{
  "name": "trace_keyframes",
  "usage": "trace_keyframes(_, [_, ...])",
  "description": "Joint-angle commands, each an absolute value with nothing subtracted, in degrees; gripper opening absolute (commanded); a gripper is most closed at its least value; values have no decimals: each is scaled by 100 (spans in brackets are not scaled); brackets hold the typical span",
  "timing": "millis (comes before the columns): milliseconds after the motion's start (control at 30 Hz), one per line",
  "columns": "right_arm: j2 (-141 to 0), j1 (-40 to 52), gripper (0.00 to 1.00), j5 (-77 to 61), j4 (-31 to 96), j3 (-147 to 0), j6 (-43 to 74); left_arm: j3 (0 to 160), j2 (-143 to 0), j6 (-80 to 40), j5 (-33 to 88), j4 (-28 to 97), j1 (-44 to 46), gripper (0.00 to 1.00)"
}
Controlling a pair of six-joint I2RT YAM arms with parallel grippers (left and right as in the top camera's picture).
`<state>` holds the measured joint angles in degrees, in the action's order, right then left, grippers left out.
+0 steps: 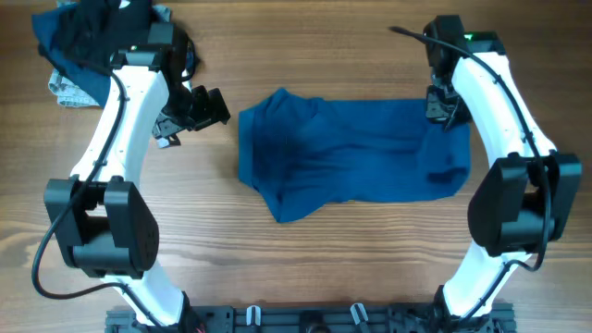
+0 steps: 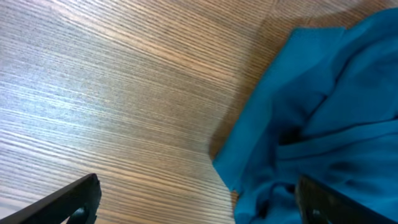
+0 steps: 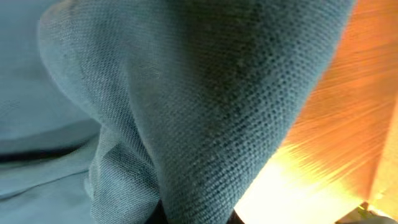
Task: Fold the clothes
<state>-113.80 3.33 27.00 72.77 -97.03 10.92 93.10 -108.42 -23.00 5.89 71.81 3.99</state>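
Wood-grain table (image 1: 305, 55), pale planks, bare around the cloth; a bit of the room shows past its edges. At centre the blue shirt (image 1: 351, 157) lies rumpled, long axis running 9 to 3 o'clock. My right gripper (image 1: 442, 106) is clamped tight on the shirt's 2 o'clock corner, and knit fabric fills that wrist view. My left gripper (image 1: 205, 107) hangs at 9 o'clock just beside the shirt's edge, jaws spread full, holding nothing. At 10 o'clock the heap of dark and pale clothes (image 1: 79, 46) sits well apart.

Risks:
- The pinch looks small, so the corner could slip on a fast pull.
- A one-sided lift would likely drag and skew the shirt, since my left has no hold.
- A left arm swing may snag the heap.
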Motion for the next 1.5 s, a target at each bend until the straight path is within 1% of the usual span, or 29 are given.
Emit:
trace_keyframes(0, [-11306, -67, 5, 3168, 7244, -9666, 1194, 9288, -10768, -2270, 659, 7196, 353, 100])
trace_keyframes(200, [-11306, -252, 4, 2558, 6949, -9662, 539, 9288, -10768, -2270, 659, 7175, 353, 100])
trace_keyframes(533, [-11347, -248, 4, 2609, 6816, -9483, 633, 9288, -10768, -2270, 659, 7177, 353, 100])
trace_keyframes(733, [-11347, -185, 4, 3022, 6650, -9146, 976, 9288, -10768, -2270, 659, 7177, 353, 100])
trace_keyframes(1033, [-11406, 506, 4, 3208, 6587, -9144, 1050, 9288, -10768, -2270, 659, 7181, 353, 100])
trace_keyframes(1200, [-11504, 904, 5, 2779, 6320, -8796, 1074, 9288, -10768, -2270, 659, 7179, 353, 100])
trace_keyframes(1267, [-11504, 1072, 6, 2344, 6095, -8549, 1072, 9288, -10768, -2270, 659, 7179, 353, 100])
trace_keyframes(1333, [-11504, 1227, 9, 1900, 5918, -8348, 1092, 9288, -10768, -2270, 659, 7179, 353, 100])
trace_keyframes(1367, [-11504, 1341, 12, 1590, 5763, -8208, 1144, 9288, -10768, -2270, 659, 7179, 353, 100])
trace_keyframes(1400, [-11504, 1446, 18, 1387, 5688, -8134, 1223, 9288, -10768, -2270, 659, 7179, 353, 100])
trace_keyframes(1433, [-11504, 1557, 27, 1160, 5634, -8088, 1221, 9288, -10768, -2270, 659, 7179, 353, 100])
trace_keyframes(1467, [-11504, 1621, 44, 1028, 5607, -8088, 1227, 9288, -10768, -2270, 659, 7179, 353, 100])
